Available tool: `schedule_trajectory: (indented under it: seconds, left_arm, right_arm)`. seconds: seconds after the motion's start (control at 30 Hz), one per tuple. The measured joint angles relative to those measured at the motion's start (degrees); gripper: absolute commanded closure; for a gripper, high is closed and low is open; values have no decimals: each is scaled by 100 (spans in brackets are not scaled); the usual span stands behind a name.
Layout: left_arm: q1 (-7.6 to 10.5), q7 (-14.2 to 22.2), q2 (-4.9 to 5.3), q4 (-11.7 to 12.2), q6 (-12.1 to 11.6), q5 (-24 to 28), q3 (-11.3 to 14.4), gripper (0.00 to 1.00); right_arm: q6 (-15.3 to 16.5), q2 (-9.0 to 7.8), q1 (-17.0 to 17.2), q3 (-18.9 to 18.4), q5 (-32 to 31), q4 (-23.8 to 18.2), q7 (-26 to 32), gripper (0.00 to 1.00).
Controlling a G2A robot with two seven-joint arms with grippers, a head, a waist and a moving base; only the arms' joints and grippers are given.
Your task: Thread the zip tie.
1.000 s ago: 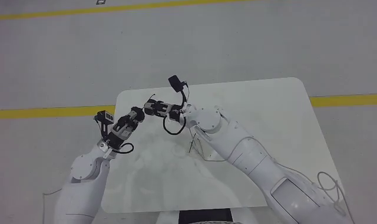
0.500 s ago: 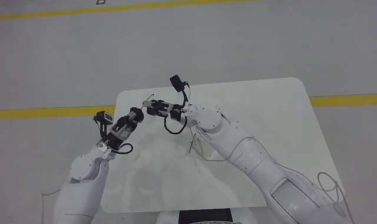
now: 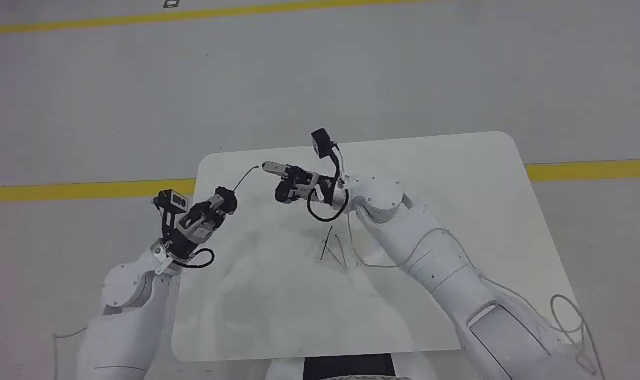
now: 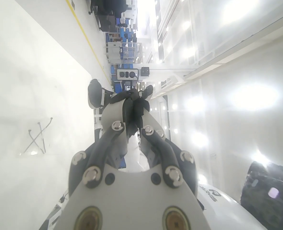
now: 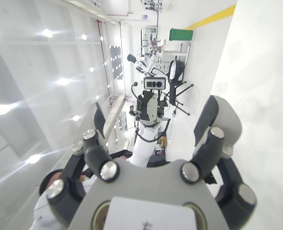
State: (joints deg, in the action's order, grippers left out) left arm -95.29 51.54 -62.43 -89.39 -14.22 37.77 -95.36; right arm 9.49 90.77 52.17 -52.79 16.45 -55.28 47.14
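**A:** Your arms have drawn apart since a second ago. The two grippers met over the table (image 3: 450, 200); now there is a gap between them.

**B:** What's nearest me?

**A:** Spare ties (image 3: 330, 245) lie crossed on the table. Beyond them your left gripper (image 3: 224, 198) is pressed together on the zip tie (image 3: 245, 177). Its strap slants away toward your right gripper (image 3: 272, 168), which is spread and holds nothing.

**B:** So is it threaded?

**A:** You can't confirm that yet. The strap shows as one thin line with no loop visible. The head is at the strap's far end, and I can't tell whether the far tip touches your right gripper. I'd count threading as still to do.
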Motion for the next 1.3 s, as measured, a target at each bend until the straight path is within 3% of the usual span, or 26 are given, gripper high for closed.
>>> schedule_trajectory:
  seconds: [0.1, 0.2, 0.23, 0.47, 0.57, 0.7, 0.9, 0.97, 1.17, 1.3]
  left_arm:
    - [-41, 366, 43, 28, 235, 108, -147, 100]
    - [-52, 602, 75, 77, 578, 159, -206, 100]
    - [-51, 606, 75, 78, 590, 160, -207, 100]
    - [-42, 609, 72, 6, 599, 142, -139, 100]
    - [-81, 908, 100, 16, 585, 1, -130, 100]
    - [-142, 1386, 146, 248, 537, 60, -250, 100]
    - [-136, 1914, 179, 484, 492, 364, -296, 100]
    - [-121, 2034, 183, 506, 434, 418, -284, 100]
    - [-111, 1974, 181, 485, 423, 385, -252, 100]
    - [-107, 1858, 186, 445, 437, 312, -162, 100]
  right_arm:
    - [90, 18, -126, 0, 355, 304, 609, 0]
    - [101, 21, -138, 4, 386, 331, 676, 0]
    - [100, 21, -136, 4, 379, 326, 667, 0]
    - [70, 25, -90, -8, 435, 309, 664, 0]
    - [-61, 37, -1, -85, 965, 360, 967, 0]
    - [-205, 83, -179, -121, 1658, 732, 1667, 0]
    - [-563, 228, -538, 55, 2233, 1450, 2373, 0]
    - [-628, 242, -561, 78, 2266, 1518, 2424, 0]
    - [-628, 242, -521, 74, 2290, 1466, 2408, 0]
    - [-854, 250, -312, 73, 2468, 1429, 2420, 0]
